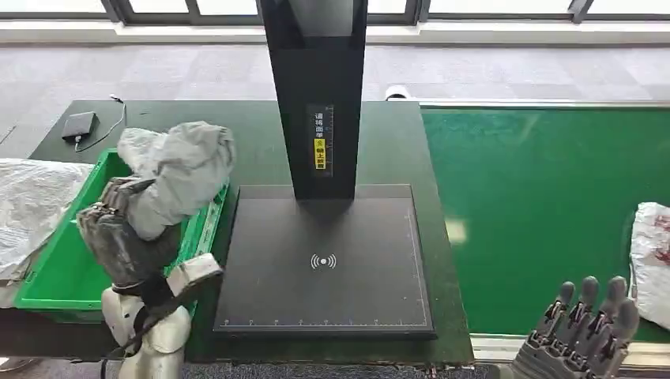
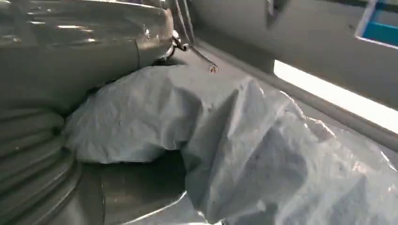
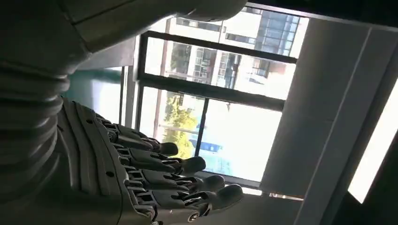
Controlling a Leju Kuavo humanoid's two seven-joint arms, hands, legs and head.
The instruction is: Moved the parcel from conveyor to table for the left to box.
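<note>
Left hand (image 1: 126,233) gripping a grey parcel (image 1: 178,174), fingers curled around its lower end, raised over the green box (image 1: 59,272) at the table's left side. The parcel hangs above the box's near right rim rather than inside it, which suggests a carry still under way, with release still to be made. Seen from the left wrist, the parcel (image 2: 225,140) lies pressed against the hand's ribbed cover; the fingers themselves are hidden behind the wrapping. The parcel is a soft, pale grey plastic mailer, heavily creased and bunched where gripped, its upper part folded over and sagging; such a bag is likely to deform and slip rather than hold shape. Right hand (image 1: 585,332) held low at the near edge of the green conveyor (image 1: 537,197), fingers extended, spread and empty, apparently idle while the left arm works; the right wrist view shows those fingers (image 3: 187,180) straight and holding nothing. Between the two hands stands a black scanner platform (image 1: 324,264) with its upright column (image 1: 316,95). A second, white parcel (image 1: 652,260) rests on the conveyor near the right hand.
</note>
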